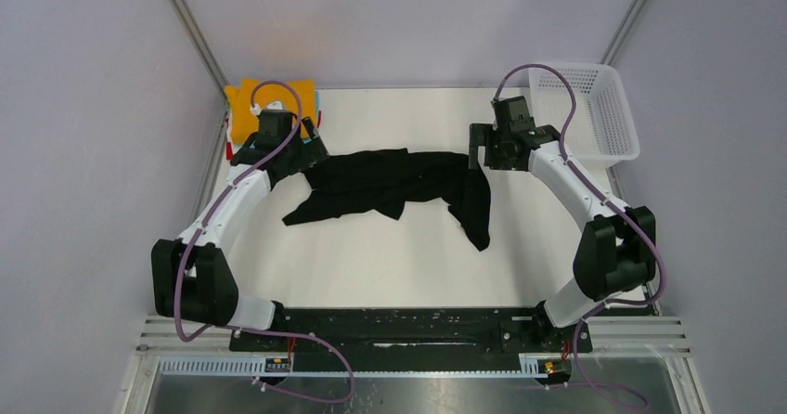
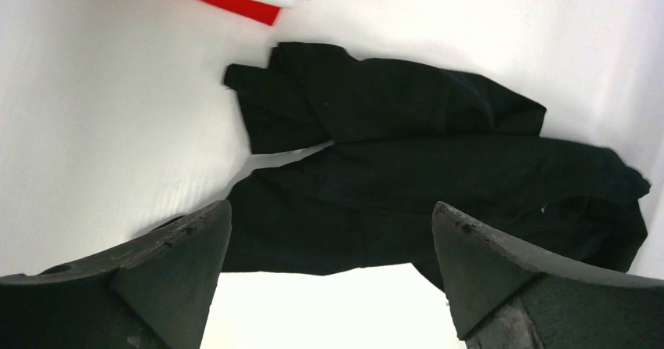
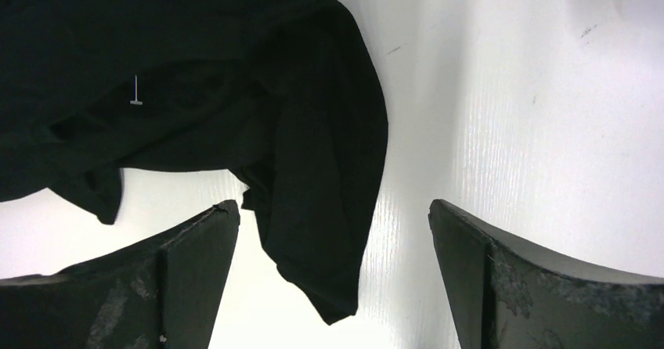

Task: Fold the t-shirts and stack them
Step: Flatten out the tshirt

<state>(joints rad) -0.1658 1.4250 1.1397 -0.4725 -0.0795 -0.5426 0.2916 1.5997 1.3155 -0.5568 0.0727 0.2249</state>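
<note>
The black t-shirt (image 1: 399,187) lies crumpled across the middle of the table (image 1: 399,275), stretched roughly from side to side, with one dark flap trailing toward the near edge at its right end. The left pincer (image 2: 329,228) hangs above the shirt's left end and the right pincer (image 3: 333,216) above its right end. Both have their jaws spread wide and nothing between them. In each wrist view the cloth lies on the table below the fingers and apart from them. At the far left corner sits the stack of folded shirts (image 1: 271,103), orange on top, with teal, white and red edges showing in the left wrist view. The basket (image 1: 594,108) stands at the far right corner. Judging by this, the other shirts are done and the black one is the piece in hand, at the flattening stage, since no clean fold shows yet. The next move probably calls for each pincer to drop onto an outer edge, a shoulder or hem corner, close on the cloth there, then lift and draw apart so the body spreads flat. The bunched layers make those edges hard to pick out.
</note>
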